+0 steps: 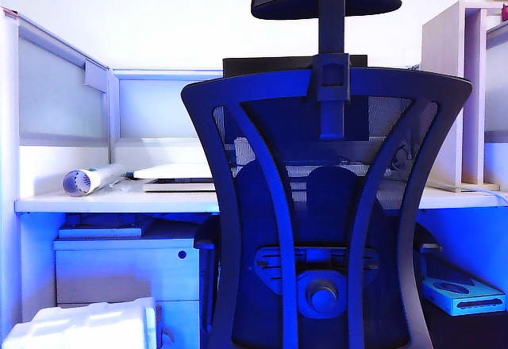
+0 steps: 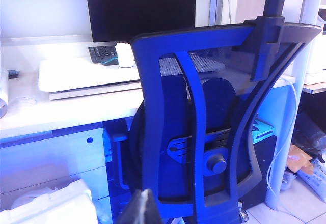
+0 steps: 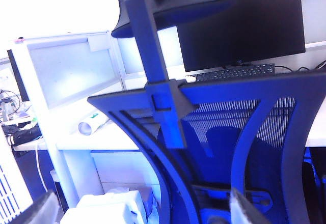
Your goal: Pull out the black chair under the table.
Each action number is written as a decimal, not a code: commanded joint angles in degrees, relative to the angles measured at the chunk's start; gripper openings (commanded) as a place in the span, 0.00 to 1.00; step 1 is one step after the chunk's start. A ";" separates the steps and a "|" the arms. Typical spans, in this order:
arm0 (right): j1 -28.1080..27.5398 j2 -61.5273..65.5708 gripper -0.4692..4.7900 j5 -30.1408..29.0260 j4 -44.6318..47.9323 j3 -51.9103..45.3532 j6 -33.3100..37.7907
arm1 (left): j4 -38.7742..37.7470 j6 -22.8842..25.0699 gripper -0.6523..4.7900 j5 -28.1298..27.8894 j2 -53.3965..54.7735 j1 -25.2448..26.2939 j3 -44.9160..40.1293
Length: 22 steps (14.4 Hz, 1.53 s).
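One large black office chair with a mesh back and padded headrest fills the centre and right of the exterior frame, its back facing us, seat tucked toward the long white desk top behind it. Our right gripper shows two finger tips spread wide apart at the bottom of its wrist frame, holding nothing, just off the chair's back frame. Our left gripper shows only one dark tip; its fingers are shut on nothing.

Right gripper with fingers spread wide and empty, left gripper showing only one dark fingertip
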 commanded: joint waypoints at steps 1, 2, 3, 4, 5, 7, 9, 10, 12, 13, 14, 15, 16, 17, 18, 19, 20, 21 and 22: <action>0.22 10.67 0.92 -1.75 8.41 4.90 0.26 | 0.85 -0.13 0.11 0.46 0.02 0.04 0.02; 1.27 18.69 0.93 -2.99 12.31 8.74 0.26 | 2.12 -0.13 0.11 0.46 0.02 0.04 0.02; 3.15 25.59 0.99 -2.93 14.43 12.31 0.24 | 3.56 -0.13 0.11 0.46 0.02 0.04 0.02; 5.66 32.39 1.00 -2.75 15.74 16.37 0.22 | 4.68 -0.13 0.11 0.44 0.02 0.04 0.02; 9.55 41.48 1.00 -2.08 17.09 22.36 -0.15 | 5.01 -0.13 0.11 0.44 0.02 0.04 0.02; 12.52 49.79 1.00 0.11 19.30 28.04 -2.69 | 5.03 -0.15 0.11 0.46 0.02 0.04 0.02; 13.73 57.72 1.00 0.22 20.33 34.36 -2.97 | 5.05 -0.31 0.11 0.46 0.02 0.04 0.02; 13.75 63.32 1.00 0.13 20.31 39.71 -2.99 | 5.03 -0.31 0.11 0.48 0.02 0.04 0.02; 13.73 72.37 1.00 0.13 20.09 49.59 -2.99 | 5.03 -0.28 0.11 0.44 0.02 0.04 0.02; 14.21 82.20 1.00 0.22 19.61 59.60 -2.73 | 5.03 -0.28 0.11 0.42 0.02 0.04 0.02; 14.51 84.54 1.00 0.15 19.43 62.03 -2.67 | 5.03 -0.26 0.11 0.15 0.02 0.07 0.02; 15.10 86.25 1.00 0.46 19.32 63.67 -2.67 | 5.03 -0.24 0.11 0.02 0.02 0.07 0.02; 15.12 87.36 1.00 0.55 19.10 64.83 -2.54 | 5.03 -0.26 0.11 0.02 0.02 0.07 0.02; 15.45 89.09 1.00 0.55 17.99 66.75 -2.54 | 5.01 -0.07 0.11 0.00 0.02 0.07 0.02; 15.96 90.23 1.00 0.74 17.16 68.08 -2.43 | 5.01 -0.07 0.11 0.02 0.02 0.07 0.00; 16.09 90.64 1.00 0.74 16.87 68.57 -2.34 | 5.03 -0.07 0.11 0.02 0.02 0.07 0.02; 16.66 90.62 0.47 0.33 17.07 68.57 -2.40 | 5.01 -0.07 0.11 0.02 0.02 0.07 0.02; 16.66 90.58 0.19 -1.01 17.99 68.59 -2.38 | 5.05 -0.07 0.11 0.02 0.02 0.07 0.02; 16.66 90.58 0.13 -1.42 18.53 68.59 -2.40 | 5.01 -0.07 0.11 0.00 0.02 0.07 0.00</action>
